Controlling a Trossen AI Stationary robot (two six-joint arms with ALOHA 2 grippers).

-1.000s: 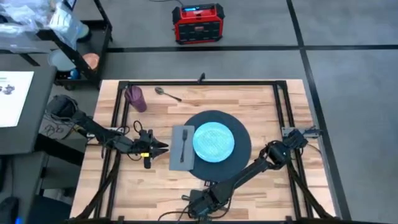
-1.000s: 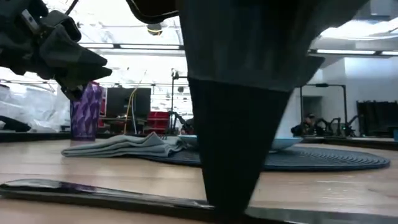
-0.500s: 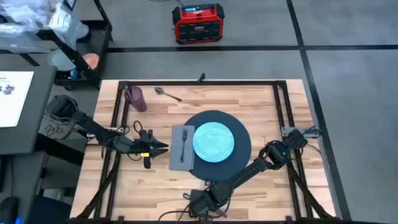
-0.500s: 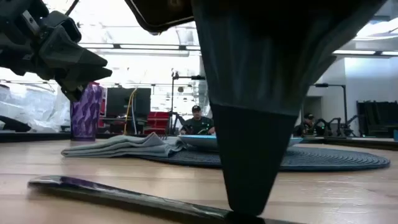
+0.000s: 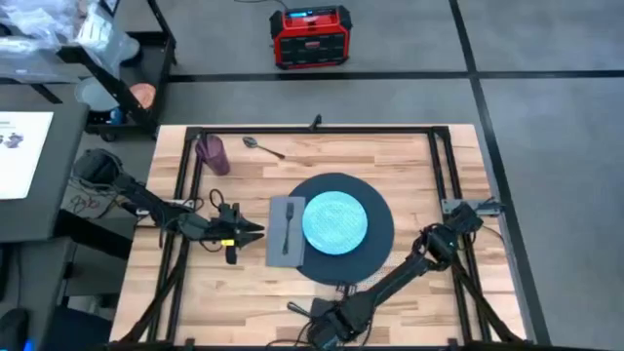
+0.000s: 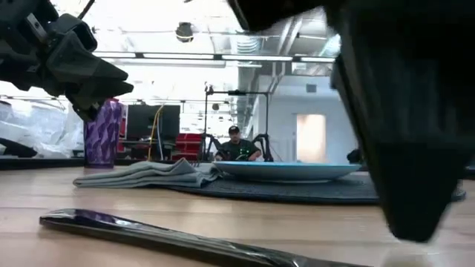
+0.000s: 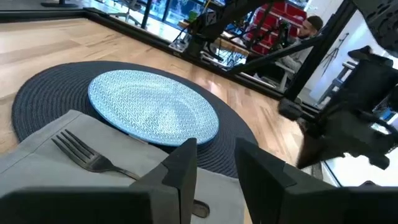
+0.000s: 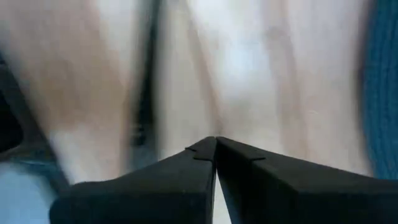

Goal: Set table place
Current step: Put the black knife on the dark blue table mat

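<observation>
Right gripper (image 5: 327, 331) shifted rightward — knife moved slightly.

The worktop (image 5: 390, 161) is pale planked wood with a matt finish, framed by black metal rail. The place (image 7: 43, 99) looks like woven, ribbed dark fibre; the napkin (image 6: 141, 174) is soft grey cloth, the fork (image 7: 84, 155) dull metal, and the plate (image 7: 152, 109) finely patterned.

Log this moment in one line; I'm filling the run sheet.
left gripper: open, beside napkin | right gripper: shut, empty, near table front edge | plate, fork: placed
</observation>
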